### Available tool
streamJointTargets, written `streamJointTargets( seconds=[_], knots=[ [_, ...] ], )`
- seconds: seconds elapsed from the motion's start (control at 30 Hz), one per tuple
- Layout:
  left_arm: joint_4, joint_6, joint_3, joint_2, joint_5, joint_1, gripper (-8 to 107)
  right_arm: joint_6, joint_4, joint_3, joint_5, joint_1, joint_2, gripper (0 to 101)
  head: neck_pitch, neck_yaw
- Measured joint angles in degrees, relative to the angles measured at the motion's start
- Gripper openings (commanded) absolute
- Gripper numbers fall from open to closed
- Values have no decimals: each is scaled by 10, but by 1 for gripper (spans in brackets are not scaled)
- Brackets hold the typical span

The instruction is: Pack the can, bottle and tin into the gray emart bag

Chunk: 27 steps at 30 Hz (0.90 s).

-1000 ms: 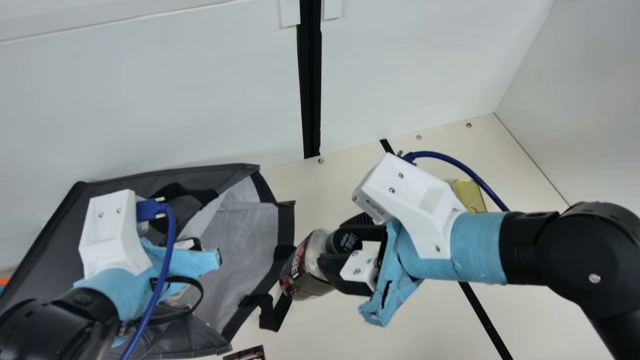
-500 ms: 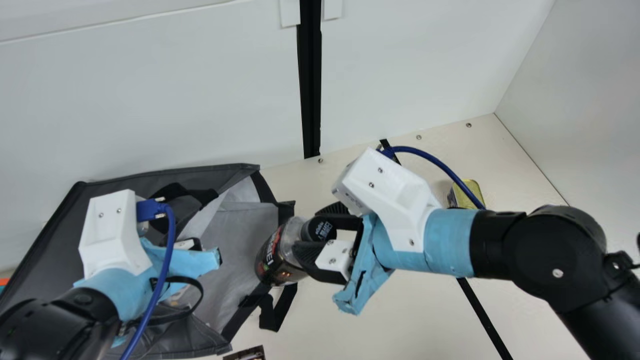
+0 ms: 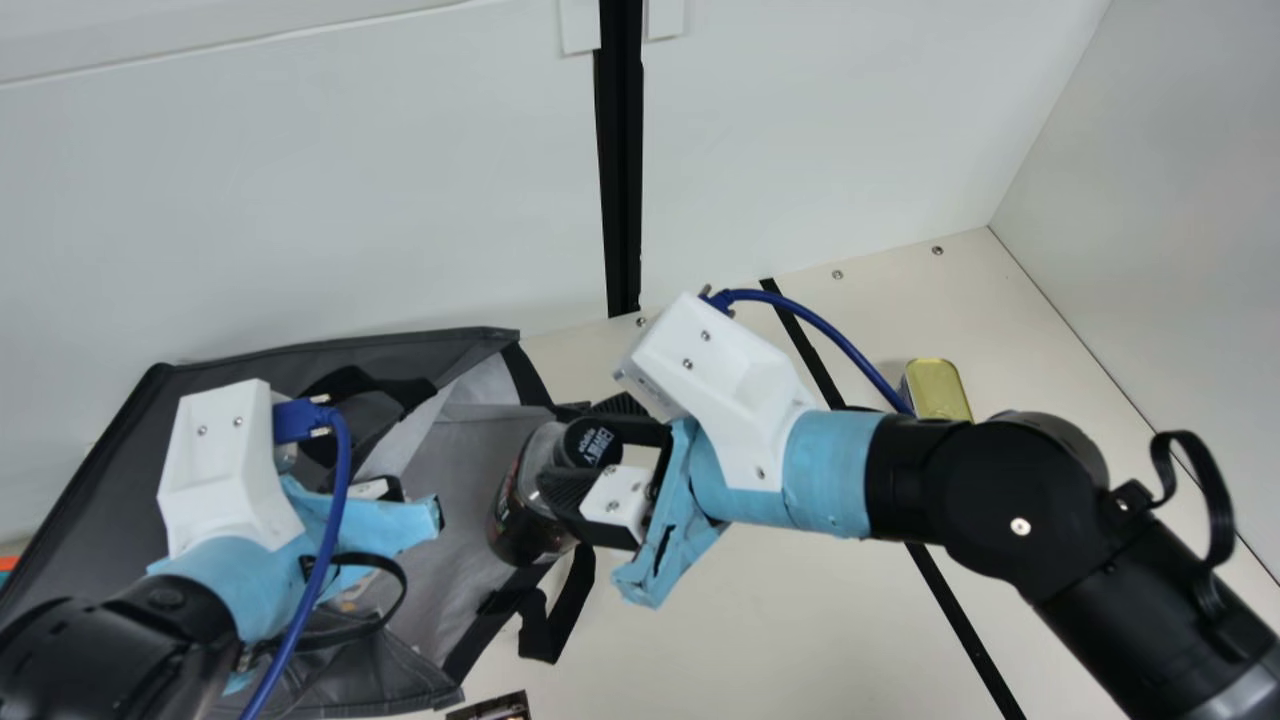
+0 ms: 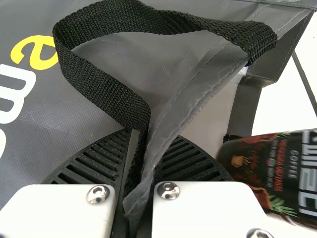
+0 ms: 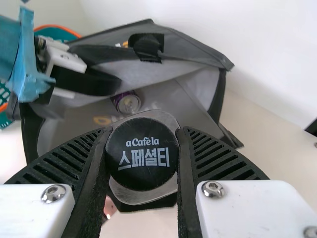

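The gray bag [image 3: 90, 470] lies on its side, mouth facing right. My left gripper [image 3: 385, 490] is at its upper side; in the left wrist view my left gripper [image 4: 136, 168] is shut on the bag's rim beside a black strap [image 4: 99, 82]. My right gripper [image 3: 592, 447] holds the dark bottle [image 3: 525, 510] by its neck at the bag's mouth, the base overlapping the opening. Between the fingers of my right gripper [image 5: 142, 158] is the black cap [image 5: 142, 171]. Inside the bag rests a purple can [image 5: 130, 103]. The yellow tin [image 3: 938, 390] stands behind my right arm.
A white wall [image 3: 300, 200] rises behind the bag. A dark printed item [image 3: 490, 707] lies at the main view's bottom edge. Beyond the left arm is a teal container with an orange rim [image 5: 57, 29]. A strap [image 3: 550, 625] hangs from the bag's mouth onto the table.
My right arm has carried the bottle leftward and slightly up in the main view, from beside the bag's mouth to over its opening. My left arm has kept still at the bag.
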Motion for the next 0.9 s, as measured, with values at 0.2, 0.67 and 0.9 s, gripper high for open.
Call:
streamJointTargets(
  seconds=[0.2, 0.67, 0.9],
  knots=[
    [0, 0, 0, 0, 0, 0, 10, -23, 24, 5, -31, 14, 20, 0, 0, -1],
    [0, 0, 0, 0, 0, 0, 10, -111, 113, 26, -88, 28, 72, 0, 0, -1],
    [0, 0, 0, 0, 0, 0, 10, -174, 176, 35, -97, 27, 98, 0, 0, -1]
  ],
)
